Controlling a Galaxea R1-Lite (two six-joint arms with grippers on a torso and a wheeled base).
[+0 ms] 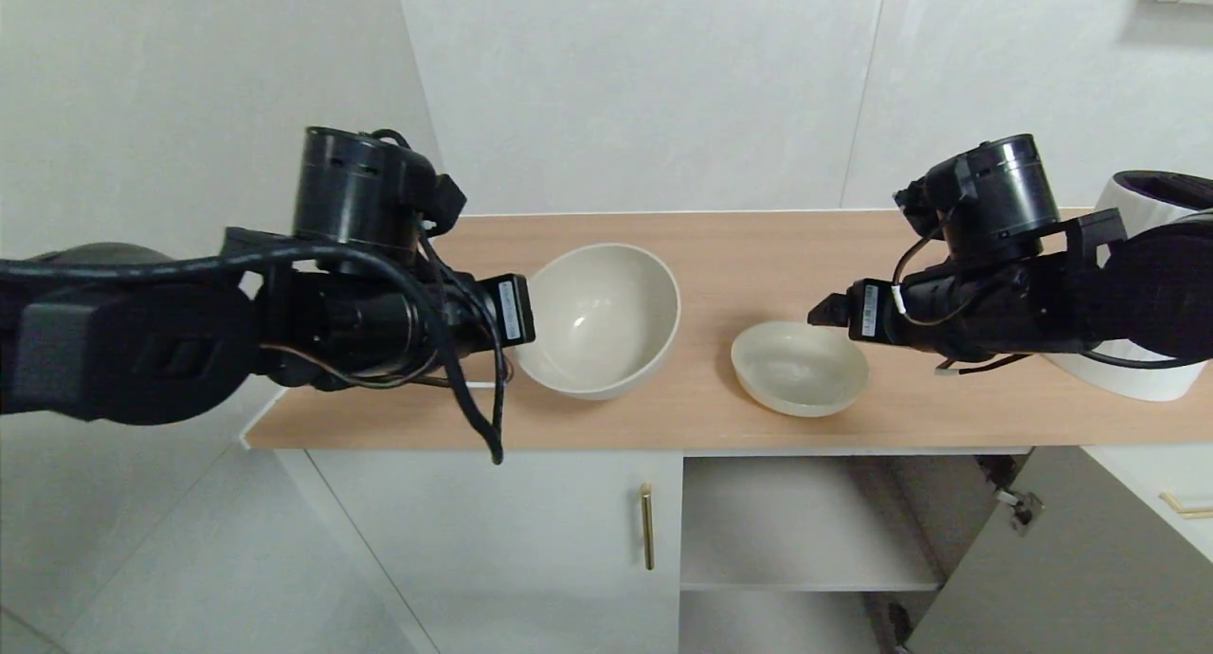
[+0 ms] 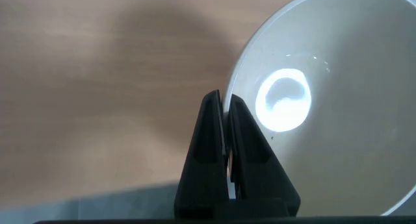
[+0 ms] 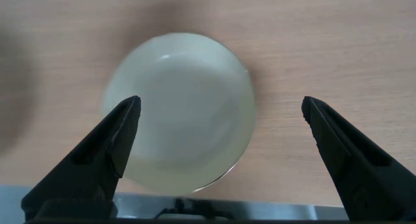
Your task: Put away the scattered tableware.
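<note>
A large cream bowl (image 1: 606, 313) stands tilted on the wooden counter (image 1: 758, 246), its left side raised. My left gripper (image 1: 527, 320) is shut on that bowl's left rim; in the left wrist view the two fingers (image 2: 209, 130) pinch the rim of the large bowl (image 2: 331, 100). A small shallow pale bowl (image 1: 801, 368) lies flat to the right of it. My right gripper (image 1: 826, 313) hovers above the small bowl's right edge, open wide. In the right wrist view the small bowl (image 3: 182, 110) lies below the spread gripper (image 3: 220, 102).
A white container with a dark top (image 1: 1142, 284) stands at the counter's right end, behind my right arm. Below the counter, a cabinet door (image 1: 1061, 550) hangs open on a white shelf (image 1: 796, 521). The left door has a gold handle (image 1: 647, 526).
</note>
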